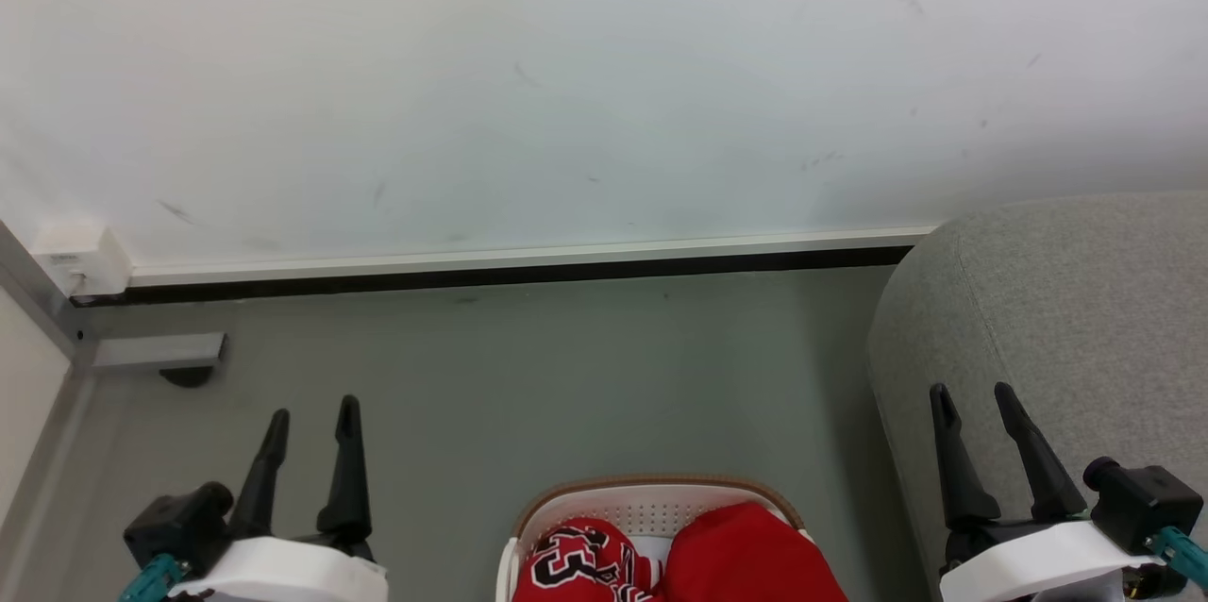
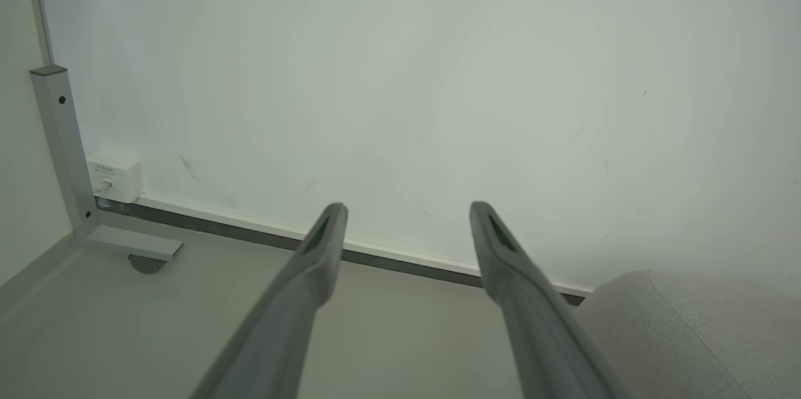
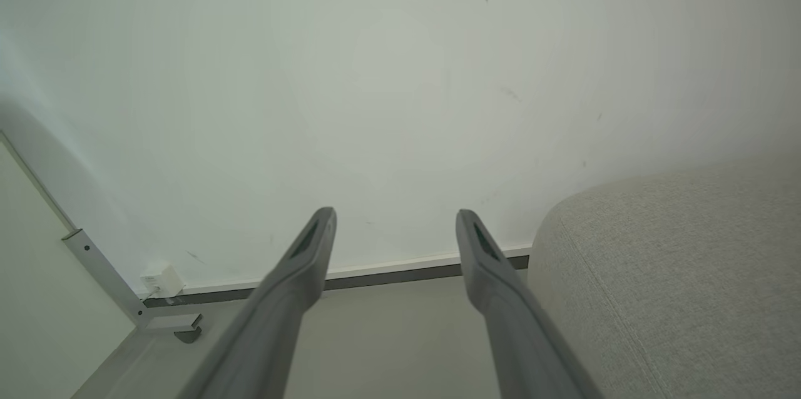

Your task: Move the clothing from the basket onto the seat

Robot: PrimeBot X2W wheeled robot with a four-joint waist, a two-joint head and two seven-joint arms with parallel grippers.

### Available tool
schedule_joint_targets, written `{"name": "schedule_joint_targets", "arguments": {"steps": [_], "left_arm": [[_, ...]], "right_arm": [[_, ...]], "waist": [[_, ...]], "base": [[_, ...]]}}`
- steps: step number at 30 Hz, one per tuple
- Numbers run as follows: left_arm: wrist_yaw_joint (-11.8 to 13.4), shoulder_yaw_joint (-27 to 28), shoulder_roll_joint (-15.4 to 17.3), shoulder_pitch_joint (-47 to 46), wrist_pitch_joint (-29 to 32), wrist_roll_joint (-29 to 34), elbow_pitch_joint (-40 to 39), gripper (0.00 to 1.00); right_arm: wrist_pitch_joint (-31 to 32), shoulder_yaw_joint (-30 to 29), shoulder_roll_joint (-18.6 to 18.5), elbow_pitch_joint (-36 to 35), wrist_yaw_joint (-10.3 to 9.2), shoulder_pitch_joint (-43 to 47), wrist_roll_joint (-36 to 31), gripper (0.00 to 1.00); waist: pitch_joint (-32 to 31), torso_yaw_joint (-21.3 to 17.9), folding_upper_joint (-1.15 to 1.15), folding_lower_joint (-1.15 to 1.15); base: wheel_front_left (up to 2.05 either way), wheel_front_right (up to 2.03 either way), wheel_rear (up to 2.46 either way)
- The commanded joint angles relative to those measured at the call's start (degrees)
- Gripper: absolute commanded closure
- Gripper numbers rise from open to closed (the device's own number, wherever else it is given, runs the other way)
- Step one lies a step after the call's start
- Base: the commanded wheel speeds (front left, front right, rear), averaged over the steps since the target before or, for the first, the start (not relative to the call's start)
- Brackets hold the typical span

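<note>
The basket (image 1: 651, 487), white with a brown rim, sits on the floor at the bottom middle of the head view. Red clothing (image 1: 746, 555) fills it, one piece with black-and-white lettering (image 1: 576, 557). The light-grey seat (image 1: 1066, 300) stands at the right, and also appears in both wrist views (image 2: 676, 330) (image 3: 676, 274). My left gripper (image 1: 313, 413) hangs open to the left of the basket, holding nothing. My right gripper (image 1: 972, 394) is open over the seat's front edge, also holding nothing. In the wrist views both pairs of fingers (image 2: 407, 208) (image 3: 394, 214) point at the wall.
A white wall (image 1: 566, 83) with a dark baseboard (image 1: 491, 274) runs across ahead. At the left stand a metal frame post with a foot (image 1: 156, 352) and a small white box (image 1: 85, 258). Grey floor (image 1: 566, 376) lies between the wall and the basket.
</note>
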Motion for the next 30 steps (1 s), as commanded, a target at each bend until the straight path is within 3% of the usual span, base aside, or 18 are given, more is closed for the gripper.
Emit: {"name": "schedule_joint_targets", "arguments": {"steps": [1,30], "left_arm": [[0.11,0.07,0.56,-0.55,-0.71,1.98,-0.32,0.0],[-0.28,0.7,-0.34,-0.19,-4.09,14.71,-1.06,0.0]], "right_arm": [[-0.65,0.3,-0.34,-0.11,-0.08,-1.3,-1.7,0.0],[-4.12,3.22,-1.29,1.56,-0.11,-2.52,-12.7,0.0]], "waist": [[-0.04,-0.02,0.0,0.0],[-0.53,-0.48,0.0,0.0]], "base": [[0.0,0.0,0.0],[0.0,0.0,0.0]]}}
